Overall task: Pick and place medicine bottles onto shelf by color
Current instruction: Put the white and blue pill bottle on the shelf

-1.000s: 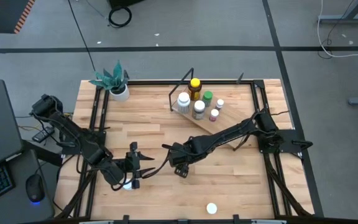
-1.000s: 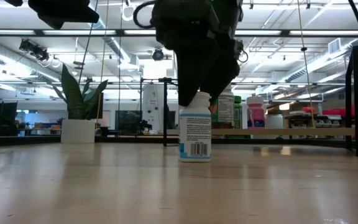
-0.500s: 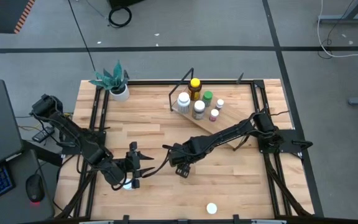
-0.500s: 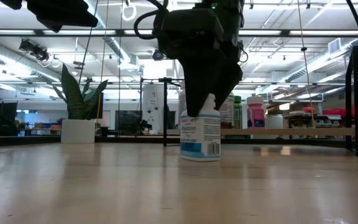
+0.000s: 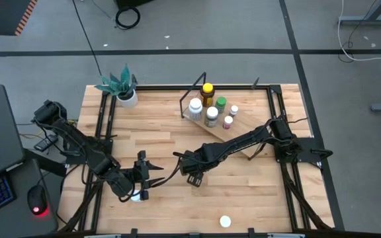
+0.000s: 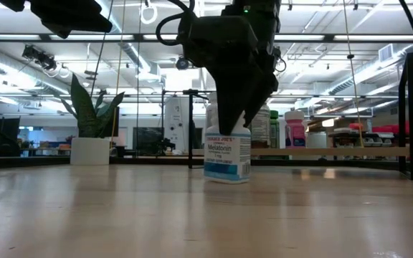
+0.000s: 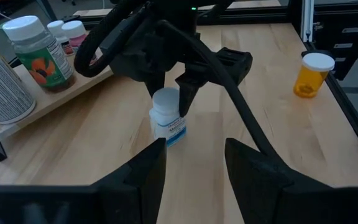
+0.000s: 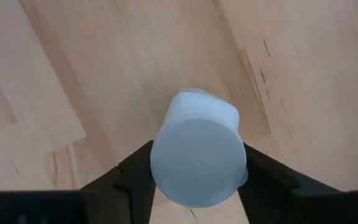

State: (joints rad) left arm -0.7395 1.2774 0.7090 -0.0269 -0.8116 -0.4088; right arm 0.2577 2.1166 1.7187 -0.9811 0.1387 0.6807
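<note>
So this is the pick step: the right gripper [image 5: 192,173] is down over a white melatonin bottle [image 6: 227,153] near the middle of the table [image 5: 256,198], a bit toward the front edge. From its own wrist camera the two fingers [image 8: 132,171] sit on either side of the white cap [image 8: 199,157], not surely tight against it yet, so I'd call it straddled rather than pinched by the cap. The bottle's base looks like it's on the wood, or barely off; the low view doesn't settle that.

The bottle's long axis runs up and down, cap on top, but it isn't dead vertical. In the low view it leans a little, and the label faces the front edge.

Next move, as I read it: keep turning the bottle where it stands, and later carry it to the shelf [image 5: 233,131] by the table's back edge and set it with the other white-capped bottles [image 5: 195,108]. A cap grip on a leaning bottle could swing or slip, so go slow.

The left gripper [image 5: 152,174] waits near the front-left part of the table, fingers parted with nothing between them. One more orange bottle [image 7: 307,75] stands apart near the front edge.
</note>
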